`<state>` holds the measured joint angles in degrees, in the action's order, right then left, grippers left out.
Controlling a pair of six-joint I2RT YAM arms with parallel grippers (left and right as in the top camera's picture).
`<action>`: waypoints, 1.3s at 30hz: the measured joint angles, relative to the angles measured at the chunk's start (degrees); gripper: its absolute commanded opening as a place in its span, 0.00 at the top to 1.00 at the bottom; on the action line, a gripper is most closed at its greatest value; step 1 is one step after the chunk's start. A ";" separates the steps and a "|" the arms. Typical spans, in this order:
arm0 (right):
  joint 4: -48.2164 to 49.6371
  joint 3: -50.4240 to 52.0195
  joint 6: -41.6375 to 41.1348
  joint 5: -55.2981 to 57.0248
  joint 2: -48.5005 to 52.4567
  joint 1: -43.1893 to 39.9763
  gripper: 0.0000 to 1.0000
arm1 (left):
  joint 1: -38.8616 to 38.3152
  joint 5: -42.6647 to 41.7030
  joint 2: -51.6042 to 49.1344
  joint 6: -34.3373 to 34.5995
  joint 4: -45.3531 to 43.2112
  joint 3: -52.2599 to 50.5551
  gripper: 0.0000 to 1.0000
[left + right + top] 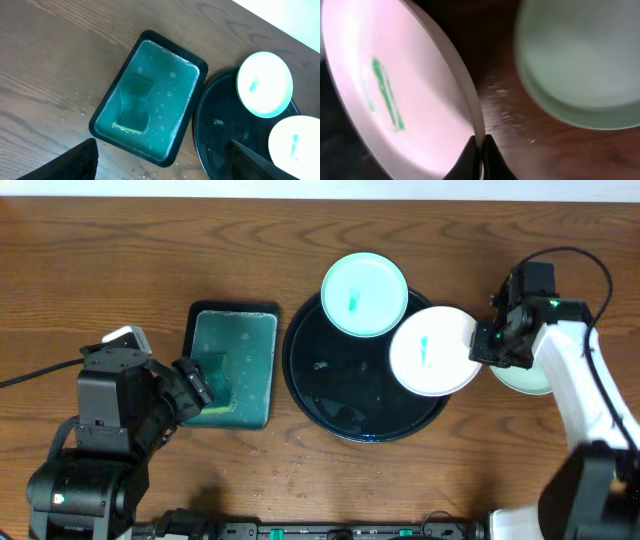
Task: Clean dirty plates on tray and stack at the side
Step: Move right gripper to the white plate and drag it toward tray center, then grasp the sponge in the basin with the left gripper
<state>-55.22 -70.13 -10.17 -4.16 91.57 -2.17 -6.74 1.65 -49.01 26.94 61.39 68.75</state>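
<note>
The round black tray sits mid-table. A pale-mint plate with a teal smear rests on its far rim. My right gripper is shut on the right rim of a white plate with a teal smear and holds it over the tray's right side; the right wrist view shows the fingers pinching the rim of that plate. A plain pale-green plate lies on the table to its right. My left gripper is open and empty near the rectangular tray's left edge.
A rectangular black tray with teal soapy water and a green sponge stands left of the round tray. Water droplets dot the wood near it. My right arm reaches in from the right edge.
</note>
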 measured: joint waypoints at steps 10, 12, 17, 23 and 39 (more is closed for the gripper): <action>5.68 4.09 -7.02 -2.34 -0.87 18.71 0.99 | 0.00 0.00 0.00 0.00 0.00 0.00 0.20; 8.76 6.78 -9.90 -1.55 1.07 21.24 0.99 | 0.00 0.00 0.00 0.02 0.00 0.02 0.20; 14.38 12.85 -14.38 0.57 7.28 23.06 0.81 | 0.00 -0.02 0.00 0.02 -1.03 0.00 0.20; 13.60 12.90 -14.53 2.97 7.48 21.53 0.69 | 0.00 -0.04 -0.02 1.38 -2.95 0.00 0.19; 12.52 10.62 0.74 -5.75 -14.71 19.34 0.60 | 0.00 -0.72 -25.49 -3.61 -2.29 -2.40 0.40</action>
<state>-42.70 -59.51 -9.43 -9.91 76.86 17.17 -6.74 0.93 -74.50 23.33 59.09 66.35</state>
